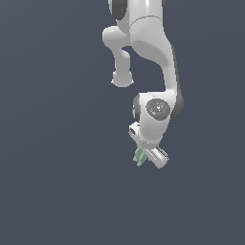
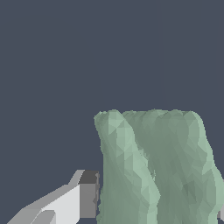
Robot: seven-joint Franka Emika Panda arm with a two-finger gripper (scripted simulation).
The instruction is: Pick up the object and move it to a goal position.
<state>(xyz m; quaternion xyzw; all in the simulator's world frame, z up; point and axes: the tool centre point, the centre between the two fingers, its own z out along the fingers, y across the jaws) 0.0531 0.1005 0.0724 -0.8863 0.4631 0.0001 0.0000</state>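
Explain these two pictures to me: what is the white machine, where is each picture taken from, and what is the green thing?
These are simulator renders. The white jointed machine is a robot arm, seen in the exterior view from a camera off the arm. At its lower end is the gripper, which grasps things. The pale green ridged lump sits at the gripper. The wrist view comes from a camera on the arm's wrist, so the same lump looks large, with one grey-tipped finger against its side. The gripper appears shut on it. Only a plain dark background shows around it.

arm (image 1: 153,43): white, rounded links | dark joint bands | gripper (image 1: 143,155): white, grey pad (image 2: 89,192)
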